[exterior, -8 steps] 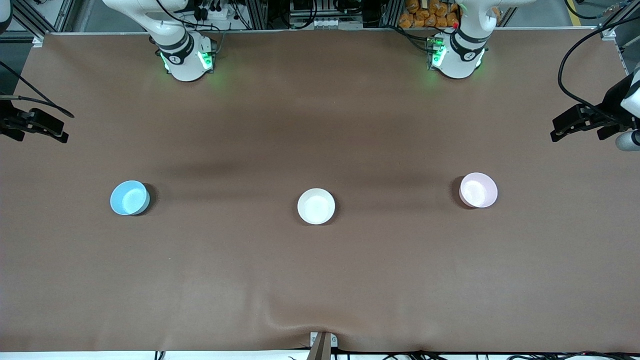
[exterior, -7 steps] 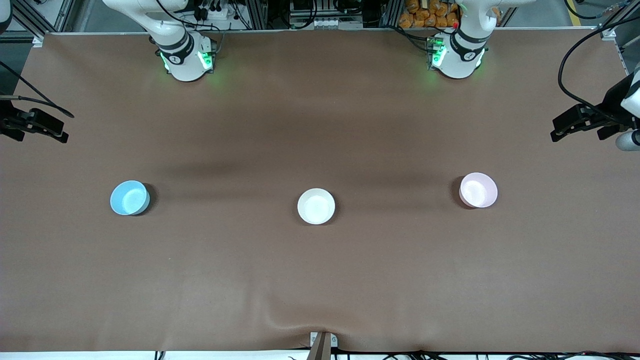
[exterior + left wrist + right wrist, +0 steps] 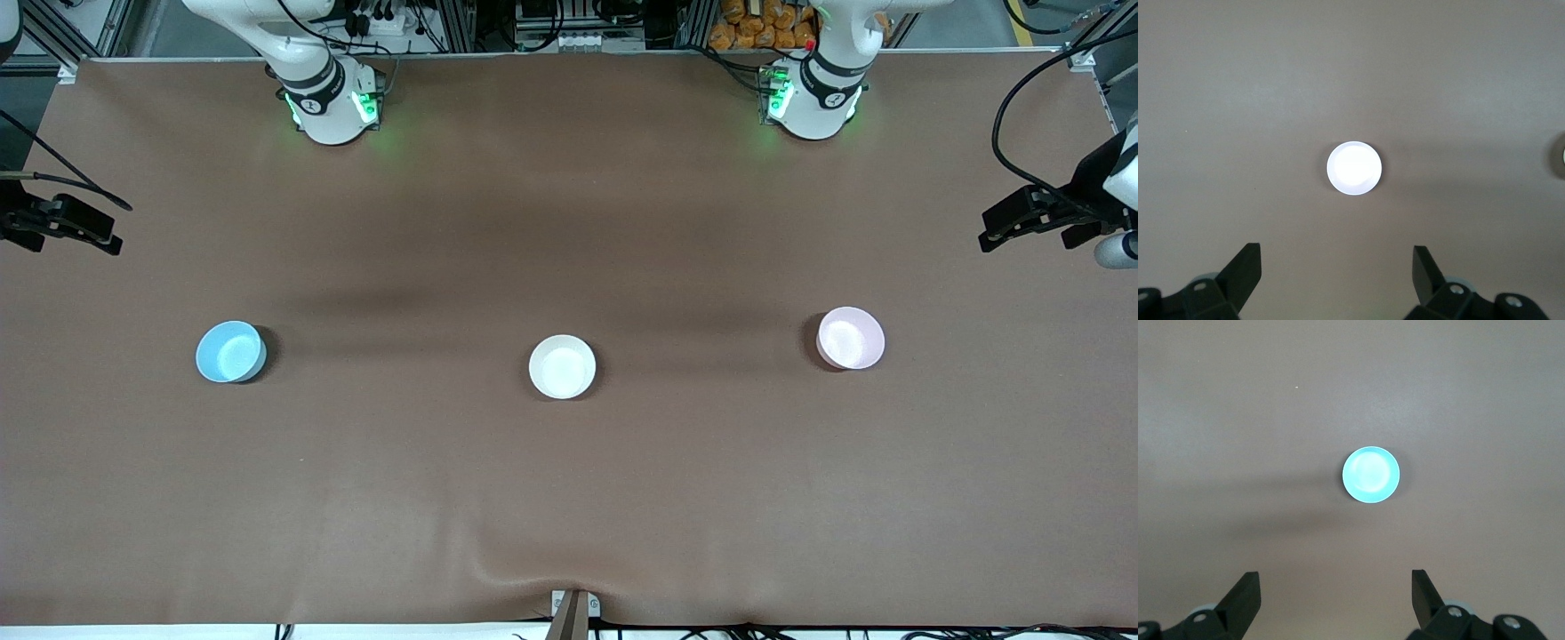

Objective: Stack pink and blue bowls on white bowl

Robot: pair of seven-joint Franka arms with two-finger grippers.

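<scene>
We see three bowls in a row on the table: blue bowl toward the right arm's end, white bowl between, pink bowl toward the left arm's. Left gripper and right gripper hang high over the table's ends, jaws spread, empty.

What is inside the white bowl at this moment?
Nothing: the white bowl shows a bare interior. The pink bowl and blue bowl sit apart on the table; nothing covers it.
</scene>
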